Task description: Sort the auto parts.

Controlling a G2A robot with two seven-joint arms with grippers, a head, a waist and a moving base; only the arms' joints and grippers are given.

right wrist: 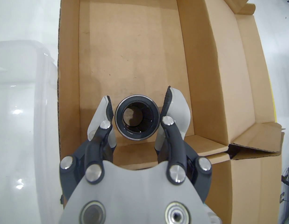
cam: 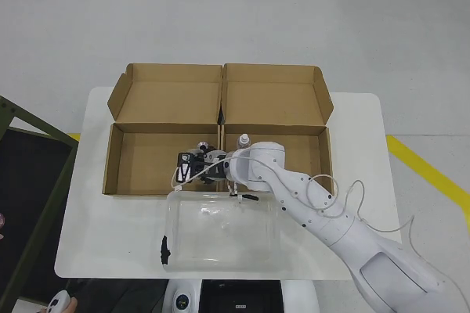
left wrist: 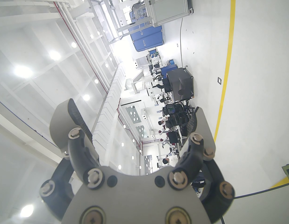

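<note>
Holding a black bushing [right wrist: 154, 117] over the left carton [right wrist: 135, 47], probably for drop-off.
Just past the clear bin [cam: 219, 227], the right gripper [right wrist: 137, 93] is clamped on the bushing's sides above the carton's near end, so it lands there. Walls sit close on both sides, with open floor beyond. The left gripper [left wrist: 133, 107] is spread wide and empty.

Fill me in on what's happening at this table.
The right gripper holds a black ring-shaped part between its fingers, over the left cardboard box. A clear bin sits beside that box. The left gripper is open and points out across the room.
</note>
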